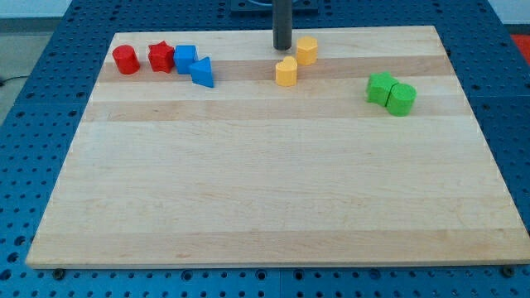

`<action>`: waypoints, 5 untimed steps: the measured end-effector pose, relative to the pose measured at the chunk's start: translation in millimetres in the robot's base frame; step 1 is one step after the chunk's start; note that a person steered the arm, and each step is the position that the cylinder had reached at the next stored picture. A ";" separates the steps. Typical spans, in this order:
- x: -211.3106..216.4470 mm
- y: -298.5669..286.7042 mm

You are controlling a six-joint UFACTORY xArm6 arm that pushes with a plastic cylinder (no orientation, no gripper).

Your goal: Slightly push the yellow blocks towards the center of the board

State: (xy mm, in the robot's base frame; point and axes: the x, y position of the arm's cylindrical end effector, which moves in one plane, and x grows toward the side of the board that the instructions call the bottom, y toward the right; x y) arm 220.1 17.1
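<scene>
Two yellow blocks lie near the view's top, a little right of the middle. One yellow block (307,50) is a hexagon-like shape close to the board's top edge. The other yellow block (286,72) is heart-like and lies just below and left of it, apart from it. My tip (282,46) stands on the board just left of the upper yellow block and just above the lower one, with a small gap to each.
A red cylinder (126,60), a red star-like block (161,57), a blue cube (185,59) and a blue triangular block (202,73) sit in a row at top left. A green star-like block (381,87) and a green cylinder (402,98) touch at right. The wooden board (273,199) lies on a blue pegboard.
</scene>
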 end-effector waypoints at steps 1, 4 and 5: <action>5.8 38.3; 33.4 27.3; 52.5 27.3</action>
State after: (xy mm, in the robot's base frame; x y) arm 272.7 44.4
